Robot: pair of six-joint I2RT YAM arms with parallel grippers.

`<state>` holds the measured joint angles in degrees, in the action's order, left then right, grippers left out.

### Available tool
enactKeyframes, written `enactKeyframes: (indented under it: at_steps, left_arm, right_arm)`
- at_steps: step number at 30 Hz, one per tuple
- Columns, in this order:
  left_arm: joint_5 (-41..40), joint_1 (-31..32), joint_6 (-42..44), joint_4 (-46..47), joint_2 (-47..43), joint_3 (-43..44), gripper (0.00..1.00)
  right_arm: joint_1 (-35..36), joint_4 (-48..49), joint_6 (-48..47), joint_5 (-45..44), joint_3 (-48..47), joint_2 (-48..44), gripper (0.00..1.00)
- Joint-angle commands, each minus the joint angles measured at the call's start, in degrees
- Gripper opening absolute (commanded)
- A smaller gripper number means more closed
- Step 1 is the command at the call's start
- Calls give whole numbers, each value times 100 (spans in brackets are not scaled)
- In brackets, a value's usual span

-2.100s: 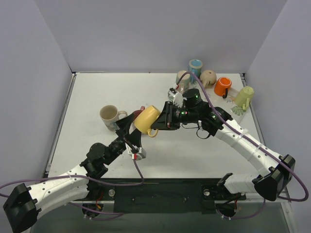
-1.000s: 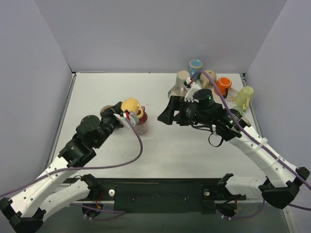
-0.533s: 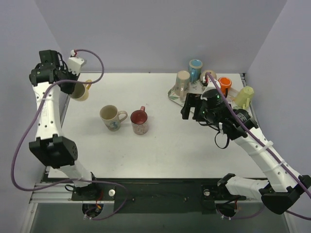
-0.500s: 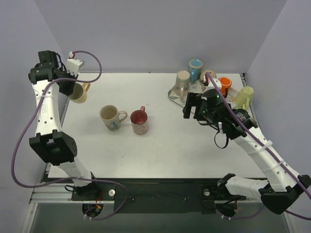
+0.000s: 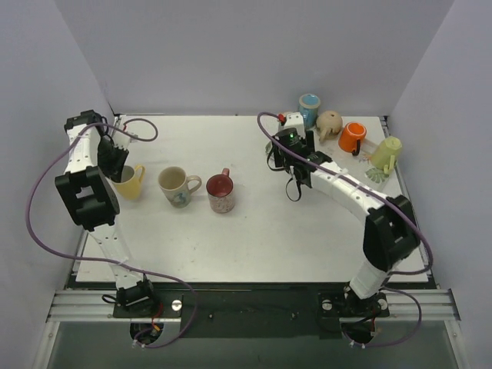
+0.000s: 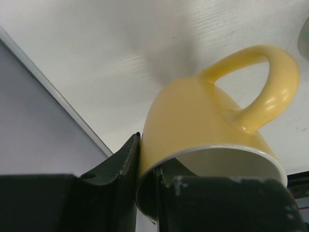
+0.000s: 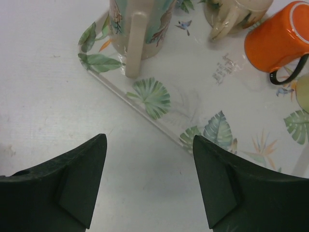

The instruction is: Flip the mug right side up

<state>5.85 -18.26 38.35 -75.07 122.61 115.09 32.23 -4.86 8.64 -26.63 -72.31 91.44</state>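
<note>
The yellow mug (image 5: 129, 183) is mouth up at the table's left edge, its handle toward the middle. My left gripper (image 5: 118, 163) is shut on its rim. In the left wrist view one finger (image 6: 123, 166) presses the outside of the yellow mug (image 6: 203, 121) and the other sits inside the wall, my left gripper (image 6: 147, 179) pinching between them. My right gripper (image 5: 284, 152) hangs open over the table by the tray's near corner. In the right wrist view my right gripper (image 7: 149, 140) holds nothing.
A cream printed mug (image 5: 174, 184) and a dark red mug (image 5: 221, 190) stand mouth up mid-table. The leaf-print tray (image 7: 159, 96) holds a patterned mug (image 7: 140, 24), a beige mug (image 5: 330, 121), an orange mug (image 5: 353, 137), a blue mug (image 5: 310, 104) and a pale green mug (image 5: 387, 154).
My left arm has swung down from high at the far left and brought the yellow mug to the table's left edge. My right gripper has moved back toward the tray corner, its jaws now open.
</note>
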Motion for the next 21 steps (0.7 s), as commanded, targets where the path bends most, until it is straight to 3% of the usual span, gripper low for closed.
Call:
enactKeyframes:
  at_steps: [1, 6, 11, 17, 18, 21]
  left_arm:
    - [180, -55, -3, -589, 26, -126, 0]
    - [198, -55, 6, -333, 193, -364, 0]
    - [232, -63, 85, -237, 308, -478, 3]
    - [382, -55, 120, -193, 343, -479, 22]
    - [408, -55, 120, -210, 352, -470, 30]
    - [443, -72, 111, -271, 194, -364, 41]
  right_arm:
    - [-278, 1013, -135, -227, -696, 927, 65]
    - [-594, 1426, 75, 78, -1073, 1875, 65]
    - [-920, 1103, 453, 360, -1750, 2545, 62]
    - [-1008, 822, 603, 668, -2382, 3081, 60]
    - [-1008, 690, 621, 651, -2506, 3195, 60]
    - [-1052, 199, 656, 686, -2989, 3450, 59]
